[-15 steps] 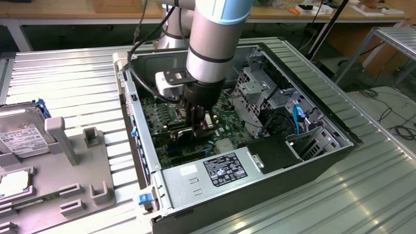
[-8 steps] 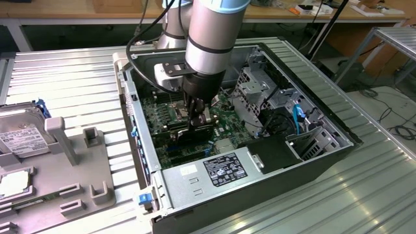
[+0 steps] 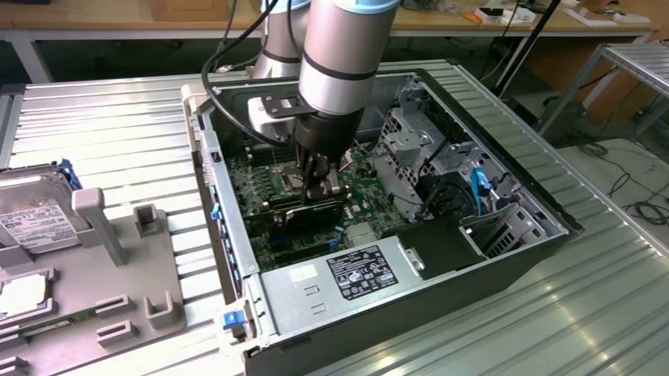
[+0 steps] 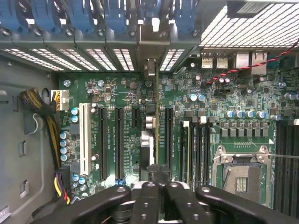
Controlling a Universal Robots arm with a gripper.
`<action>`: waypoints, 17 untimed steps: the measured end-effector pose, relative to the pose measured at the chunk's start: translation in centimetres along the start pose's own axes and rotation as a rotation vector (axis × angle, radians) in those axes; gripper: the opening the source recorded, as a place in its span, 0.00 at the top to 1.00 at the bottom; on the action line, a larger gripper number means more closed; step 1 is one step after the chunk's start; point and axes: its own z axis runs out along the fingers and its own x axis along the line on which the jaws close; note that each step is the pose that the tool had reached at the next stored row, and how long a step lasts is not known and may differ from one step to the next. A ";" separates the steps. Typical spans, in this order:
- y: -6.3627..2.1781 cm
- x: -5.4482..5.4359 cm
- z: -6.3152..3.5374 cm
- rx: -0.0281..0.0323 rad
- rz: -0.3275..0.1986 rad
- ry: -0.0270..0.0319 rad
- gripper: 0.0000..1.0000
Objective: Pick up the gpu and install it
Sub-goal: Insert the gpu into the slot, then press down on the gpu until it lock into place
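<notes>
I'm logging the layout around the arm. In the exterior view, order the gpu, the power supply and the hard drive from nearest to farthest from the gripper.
1. The gpu: held in the gripper, inside the case.
2. The power supply: at the case's near end.
3. The hard drive: outside the case, at the exterior view's far left.

The gripper [image 3: 319, 190] hides much of the gpu [image 3: 309, 213] — its fingertips are closed; the hard drive [image 3: 31, 211] is cut off.

Ribbed metal table [image 3: 105, 117], computer case [image 3: 522, 258], grey fixture [image 3: 125, 282]
</notes>
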 end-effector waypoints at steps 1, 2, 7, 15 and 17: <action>0.00 0.0 -0.13 -0.0001 0.000 -0.0002 0.89; 0.00 0.0 -0.13 -0.0001 0.000 -0.0003 0.89; 0.00 0.0 -0.14 -0.0002 0.000 -0.0002 0.89; 0.00 0.0 -0.14 -0.0002 0.000 -0.0001 0.89; 0.00 0.0 -0.14 -0.0002 0.000 -0.0002 0.89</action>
